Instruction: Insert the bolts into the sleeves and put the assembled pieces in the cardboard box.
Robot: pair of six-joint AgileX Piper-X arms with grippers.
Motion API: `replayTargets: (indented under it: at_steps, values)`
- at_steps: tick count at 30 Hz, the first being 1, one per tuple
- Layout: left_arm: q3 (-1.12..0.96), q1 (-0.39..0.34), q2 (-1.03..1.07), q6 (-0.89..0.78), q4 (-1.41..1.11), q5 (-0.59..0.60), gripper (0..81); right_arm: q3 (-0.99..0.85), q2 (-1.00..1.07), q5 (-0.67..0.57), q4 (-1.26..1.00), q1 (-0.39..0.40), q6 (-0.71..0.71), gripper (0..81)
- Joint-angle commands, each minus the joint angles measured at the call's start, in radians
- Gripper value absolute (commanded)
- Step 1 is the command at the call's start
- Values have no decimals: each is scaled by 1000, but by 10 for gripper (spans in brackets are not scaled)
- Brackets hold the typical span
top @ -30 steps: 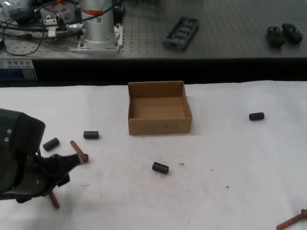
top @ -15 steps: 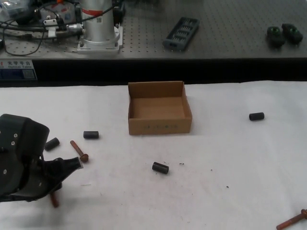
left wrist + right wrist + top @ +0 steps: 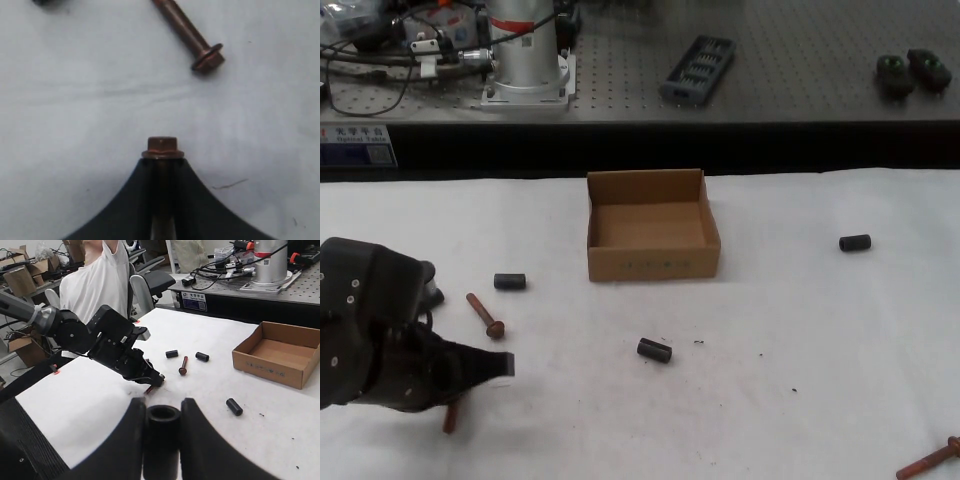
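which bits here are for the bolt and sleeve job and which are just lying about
Job:
bolt in left gripper
sleeve in right gripper
loose bolts
loose sleeves
box

Lying about, on the back bench:
tray
post
cables
knobs

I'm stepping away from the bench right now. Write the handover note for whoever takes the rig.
Left gripper: fingers shut on the held bolt, head poking out.
Right gripper: fingers shut on the held sleeve.
On the cloth: far-left sleeve, left sleeve, middle sleeve, right sleeve; loose bolt near the left arm, edge bolt at the near right.
Cardboard box: empty.
Done: one bolt and one sleeve picked up; nothing joined.
To do: insert bolt into sleeve, box it, repeat for the rest.
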Motion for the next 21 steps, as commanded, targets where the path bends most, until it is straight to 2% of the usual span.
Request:
replayTargets:
  at_steps: [1,4,7,10,15,21]
  values:
    - [10,-2,-67,129,-29,17,6,17,-7,-14,-34,2,-7,66]
    - [45,-2,-145,133,-104,65,6,73,-5,-6,-106,2,0,66]
    - [114,-2,-243,80,-260,176,6,142,-5,-6,-213,2,22,66]
    - [205,-2,-352,20,-464,251,6,242,-3,-6,-411,2,45,66]
    - [346,-2,-490,-8,-666,299,6,416,-1,55,-776,2,45,66]
    - [448,-2,-568,-52,-893,446,6,517,63,55,-997,2,35,66]
